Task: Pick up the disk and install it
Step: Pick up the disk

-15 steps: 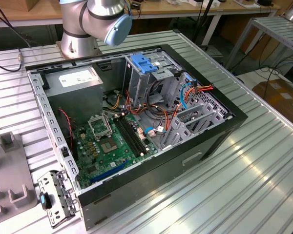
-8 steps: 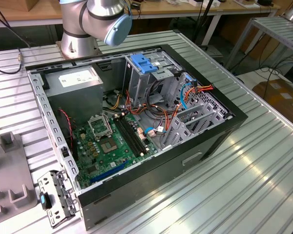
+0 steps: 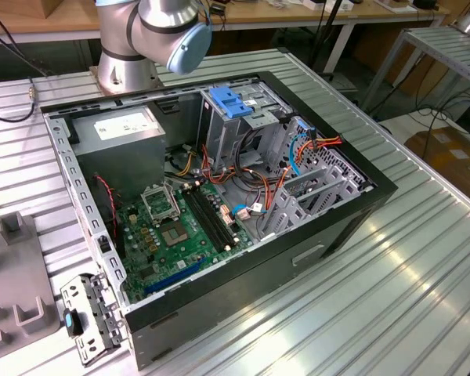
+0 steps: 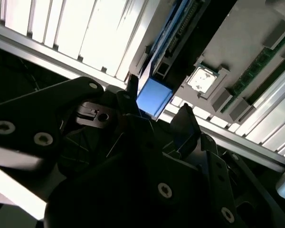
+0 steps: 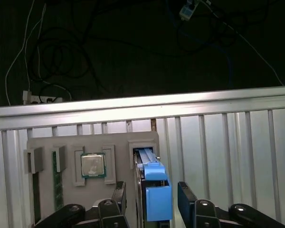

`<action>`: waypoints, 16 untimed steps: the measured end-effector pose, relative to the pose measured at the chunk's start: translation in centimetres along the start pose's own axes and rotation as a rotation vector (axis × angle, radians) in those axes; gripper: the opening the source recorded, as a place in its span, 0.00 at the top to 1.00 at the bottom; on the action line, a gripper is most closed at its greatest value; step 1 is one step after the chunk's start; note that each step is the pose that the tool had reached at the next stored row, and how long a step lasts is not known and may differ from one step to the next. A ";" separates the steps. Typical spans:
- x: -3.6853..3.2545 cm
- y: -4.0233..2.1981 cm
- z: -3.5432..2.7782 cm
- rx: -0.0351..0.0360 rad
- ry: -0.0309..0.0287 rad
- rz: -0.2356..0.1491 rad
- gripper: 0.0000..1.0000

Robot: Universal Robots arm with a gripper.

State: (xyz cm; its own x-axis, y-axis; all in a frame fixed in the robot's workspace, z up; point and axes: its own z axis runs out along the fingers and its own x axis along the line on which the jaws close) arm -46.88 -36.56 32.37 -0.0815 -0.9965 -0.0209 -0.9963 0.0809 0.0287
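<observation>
So the disk (image 5: 157, 199) was standing on edge in a slot of the grey tray (image 5: 114, 142), right at the tray's edge, on the far side from the CPU (image 5: 92, 165) and the memory sticks (image 5: 57, 185) lying in their own pockets of that tray. The gripper (image 5: 152, 186) was over the slot with its black fingers (image 5: 186, 202) spread, one on each side of the disk's blue bracket. There was a thin sliver of gap on both sides, nothing clamped as far as I could see. Room-wise, the slot's wall hugged the disk on the CPU side, so that finger sat over the tray, while the other one hung past the tray's edge over the bare slats of the aluminium table (image 5: 228, 156). Beyond the tray the table ended at a bright rail (image 5: 142, 107), with darkness and loose cables (image 5: 61, 57) past it. The disk itself showed as a dark slab seen edge-on, framed by bright blue plastic with a squarish tab on the end nearest the gripper. In the second wrist view that tab sat between the two fingertips, the disk's dark side and a blue rail running away from it. In the exterior view the open computer case (image 3: 321, 235) sat on the same table, to the exterior view's right of the tray — close but apart.
</observation>
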 end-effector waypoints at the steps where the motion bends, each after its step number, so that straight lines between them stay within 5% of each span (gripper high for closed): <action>1: 0.00 0.00 0.18 -0.0001 0.0000 0.000 0.44; 11: -0.06 -0.06 2.23 0.0001 0.0005 -0.014 0.44; 16: -0.10 -0.07 2.31 0.0002 0.0006 -0.018 0.44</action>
State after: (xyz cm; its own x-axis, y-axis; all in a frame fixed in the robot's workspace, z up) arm -46.86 -36.42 30.07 -0.0636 -0.9978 -0.0208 -0.9976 0.0630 0.0281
